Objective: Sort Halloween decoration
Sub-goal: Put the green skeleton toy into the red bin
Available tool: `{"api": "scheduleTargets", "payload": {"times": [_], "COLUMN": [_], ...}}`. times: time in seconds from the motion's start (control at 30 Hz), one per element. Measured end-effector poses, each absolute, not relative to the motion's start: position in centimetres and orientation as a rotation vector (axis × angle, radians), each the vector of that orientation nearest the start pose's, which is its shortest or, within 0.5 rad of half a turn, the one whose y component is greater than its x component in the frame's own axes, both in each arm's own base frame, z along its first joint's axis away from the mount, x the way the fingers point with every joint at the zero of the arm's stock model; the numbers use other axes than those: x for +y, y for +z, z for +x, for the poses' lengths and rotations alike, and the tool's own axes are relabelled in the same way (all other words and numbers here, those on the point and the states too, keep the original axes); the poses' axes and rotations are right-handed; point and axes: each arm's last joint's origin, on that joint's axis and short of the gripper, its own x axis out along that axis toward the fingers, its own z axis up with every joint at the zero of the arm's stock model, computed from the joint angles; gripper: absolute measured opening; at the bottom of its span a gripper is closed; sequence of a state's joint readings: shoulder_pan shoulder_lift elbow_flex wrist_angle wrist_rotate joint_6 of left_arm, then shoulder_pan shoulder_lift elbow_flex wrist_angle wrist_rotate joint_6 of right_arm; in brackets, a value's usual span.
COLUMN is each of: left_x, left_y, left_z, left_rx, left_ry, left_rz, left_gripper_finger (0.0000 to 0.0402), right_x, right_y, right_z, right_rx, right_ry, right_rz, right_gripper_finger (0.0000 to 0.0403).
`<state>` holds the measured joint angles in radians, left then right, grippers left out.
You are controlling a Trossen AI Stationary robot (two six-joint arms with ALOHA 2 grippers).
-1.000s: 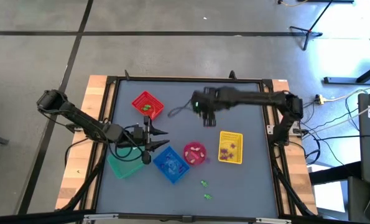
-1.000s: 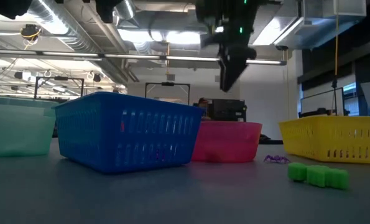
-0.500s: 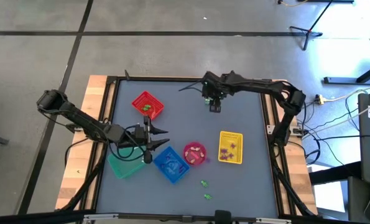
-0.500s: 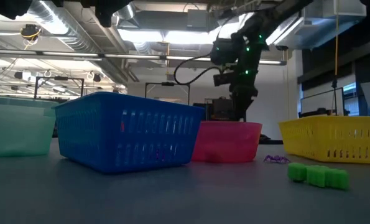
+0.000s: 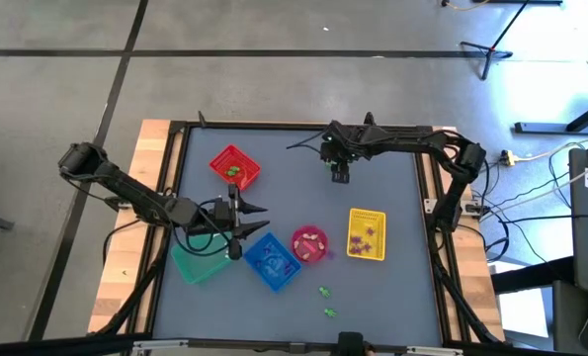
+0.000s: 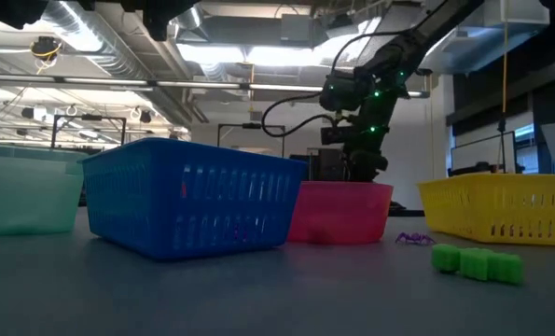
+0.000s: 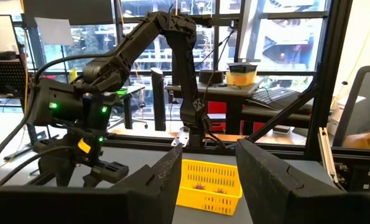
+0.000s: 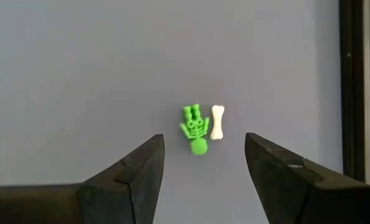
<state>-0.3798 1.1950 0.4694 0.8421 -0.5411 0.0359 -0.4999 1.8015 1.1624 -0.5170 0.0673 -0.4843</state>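
Skeleton (image 8: 196, 132) and bone (image 8: 217, 121) — ahead of right tool (image 8: 200, 171).

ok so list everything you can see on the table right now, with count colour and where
red basket: 1, red, far left part of the table, green bits inside
teal basket: 1, teal, near left, beside the blue one
blue basket: 1, blue, near centre
pink bowl: 1, pink, between the blue and yellow baskets, pale bits inside
yellow basket: 1, yellow, right of the bowl, purple trinkets inside
loose green trinkets: 2, green, near edge of the table
skeleton: 1, green, under the right gripper
bone: 1, white, beside the skeleton
left gripper: open, between the red and blue baskets
right gripper: open, far centre
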Motion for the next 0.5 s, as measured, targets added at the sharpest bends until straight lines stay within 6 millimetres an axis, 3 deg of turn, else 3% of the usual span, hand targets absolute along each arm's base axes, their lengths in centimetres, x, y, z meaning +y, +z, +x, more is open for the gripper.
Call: {"api": "scheduleTargets", "payload": {"times": [0.5], "left_x": [-7.4], "left_y": [24.2], "left_z": [22.7], "left_rx": [-0.102], "left_ry": [0.163], "left_rz": [-0.016], "left_gripper_finger": [0.0137], "right_x": [-17.3], "right_y": [13.7], "right_z": [31.3], "right_rx": [1.271], "right_ry": [-0.191], "right_rz": [-0.177], "right_gripper_finger": [0.0220]}}
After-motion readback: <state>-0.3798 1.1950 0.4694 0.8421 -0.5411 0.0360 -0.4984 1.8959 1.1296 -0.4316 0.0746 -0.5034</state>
